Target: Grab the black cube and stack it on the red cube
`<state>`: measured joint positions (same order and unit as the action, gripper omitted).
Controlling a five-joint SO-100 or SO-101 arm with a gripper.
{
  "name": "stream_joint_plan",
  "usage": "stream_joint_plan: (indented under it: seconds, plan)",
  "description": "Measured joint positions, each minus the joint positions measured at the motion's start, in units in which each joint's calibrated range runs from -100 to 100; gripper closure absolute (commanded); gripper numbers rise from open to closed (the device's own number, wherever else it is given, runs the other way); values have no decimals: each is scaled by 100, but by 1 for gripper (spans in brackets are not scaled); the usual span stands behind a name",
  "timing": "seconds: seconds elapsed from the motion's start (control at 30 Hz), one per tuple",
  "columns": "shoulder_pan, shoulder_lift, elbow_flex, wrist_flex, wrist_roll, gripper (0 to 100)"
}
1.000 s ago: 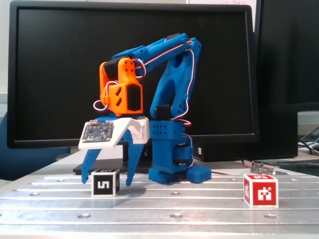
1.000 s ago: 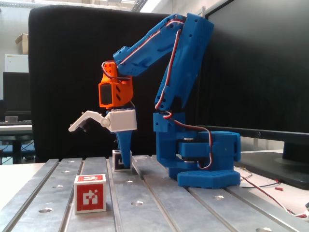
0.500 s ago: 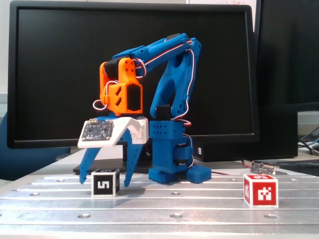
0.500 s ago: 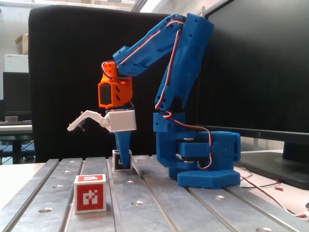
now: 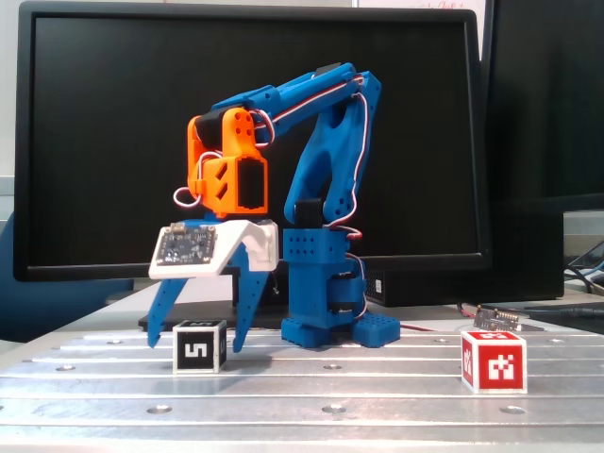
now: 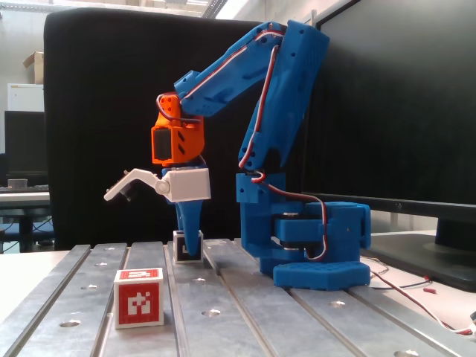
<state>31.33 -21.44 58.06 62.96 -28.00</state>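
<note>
1. In a fixed view that faces the arm head-on, the gripper (image 5: 197, 344) points down at the lower left of the frame, its two blue fingers (image 5: 164, 311) spread wide, one on each side of the black cube (image 5: 198, 346).
2. The black cube sits on the metal table (image 5: 330, 396), its white "5"-like mark facing the camera; a gap shows between each fingertip and the cube's sides, so nothing is gripped.
3. The red cube (image 5: 494, 360) stands on the table at the lower right of that frame, well apart from the black cube.
4. In a fixed view from the side, the gripper (image 6: 190, 249) hangs left of centre, and its blue finger (image 6: 189, 223) covers part of the black cube (image 6: 181, 247); from here I cannot tell whether the tip touches the table.
5. In that side view the red cube (image 6: 139, 297) sits in the lower left, nearer the camera.
6. A dark monitor (image 5: 104, 142) fills the background behind the blue arm (image 5: 321, 123).
</note>
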Motion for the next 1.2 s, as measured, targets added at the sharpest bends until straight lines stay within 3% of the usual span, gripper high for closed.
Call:
stream_joint_plan:
  seconds: [0.57,0.83,1.2]
  plan:
    - [326,1049,-697,60,157,67]
    - [304,1049,-707,26,199,81]
    - [296,1049,-734,17,215,84]
